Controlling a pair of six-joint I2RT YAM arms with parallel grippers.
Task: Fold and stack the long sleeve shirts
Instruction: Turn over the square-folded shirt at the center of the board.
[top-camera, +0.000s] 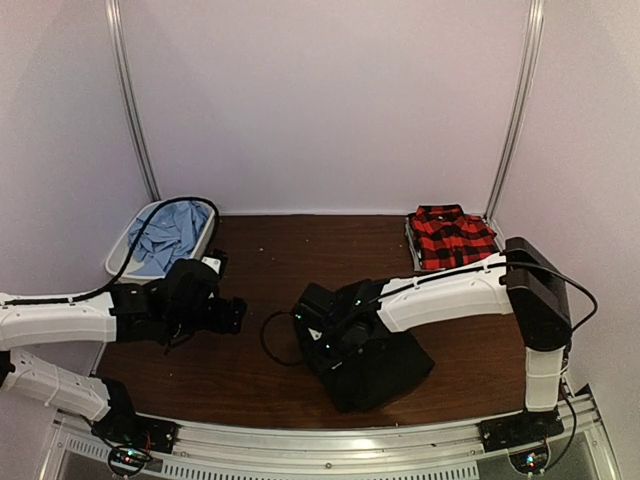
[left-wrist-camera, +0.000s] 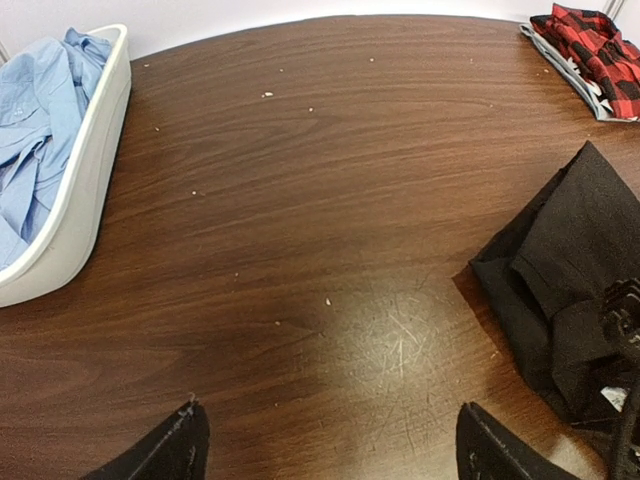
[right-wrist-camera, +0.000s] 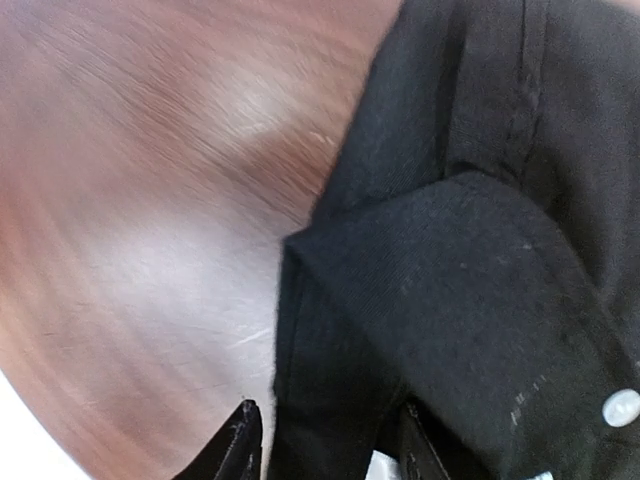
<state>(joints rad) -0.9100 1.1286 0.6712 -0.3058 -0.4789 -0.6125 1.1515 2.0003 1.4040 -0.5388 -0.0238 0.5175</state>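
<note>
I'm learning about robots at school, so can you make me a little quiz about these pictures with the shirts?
1. True or false: the light blue shirt lies in the white basket.
2. Pick one. Where is the red plaid shirt? A) at the far right corner of the table; B) in the basket; C) hanging from the left hand.
3. Fill in the gap: a fold of the black shirt sits between the fingers of the ___ hand.

Key: 1 true. 2 A. 3 right: the right hand has black cloth between its fingers.
</note>
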